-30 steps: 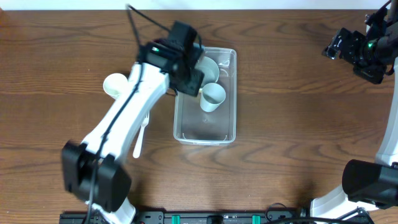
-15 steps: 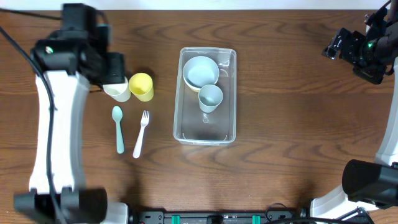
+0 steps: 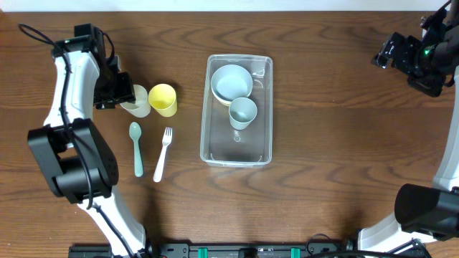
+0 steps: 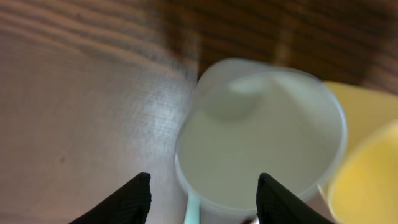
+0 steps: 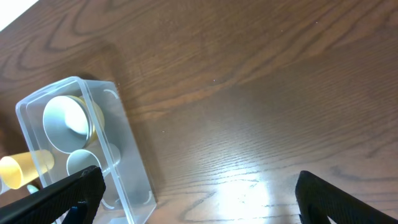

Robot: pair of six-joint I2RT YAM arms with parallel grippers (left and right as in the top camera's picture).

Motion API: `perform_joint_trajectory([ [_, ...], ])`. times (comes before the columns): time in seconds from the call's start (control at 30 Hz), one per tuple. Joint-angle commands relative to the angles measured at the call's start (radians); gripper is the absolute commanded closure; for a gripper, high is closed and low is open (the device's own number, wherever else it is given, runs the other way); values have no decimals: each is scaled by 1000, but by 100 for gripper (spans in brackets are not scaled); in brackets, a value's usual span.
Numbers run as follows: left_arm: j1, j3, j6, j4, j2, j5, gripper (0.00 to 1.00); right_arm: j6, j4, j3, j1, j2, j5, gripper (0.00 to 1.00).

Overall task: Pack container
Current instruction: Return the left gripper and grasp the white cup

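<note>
The clear plastic container lies mid-table and holds a pale blue bowl and a pale blue cup. It also shows in the right wrist view. My left gripper is open at a white cup that stands against a yellow cup. In the left wrist view the open fingers hang over the near rim of the white cup, with the yellow cup to its right. My right gripper is open and empty at the far right, high above the table.
A teal spoon and a white fork lie side by side in front of the two cups, left of the container. The table's far edge runs just behind both arms.
My left arm has left the pale blue cup in the container and swung left to the white cup. The right arm has not moved.
</note>
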Motion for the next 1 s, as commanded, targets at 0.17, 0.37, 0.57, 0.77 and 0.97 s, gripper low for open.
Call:
perform_joint_trajectory([
  [0.17,6,-3,-1,52,40,10,50,14,-2,-5,-6,3,-7,1],
  [0.37,12,-4,-1,45,40,10,73,14,-2,-5,-6,3,-7,1],
  [0.57,29,-18,-1,23,40,6,69,14,-2,-5,-6,3,-8,1],
  [0.77,59,-47,-1,24,40,6,81,14,-2,-5,-6,3,-8,1],
  [0.97,67,-35,-1,8,26,7,94,14,-2,-5,-6,3,-7,1],
])
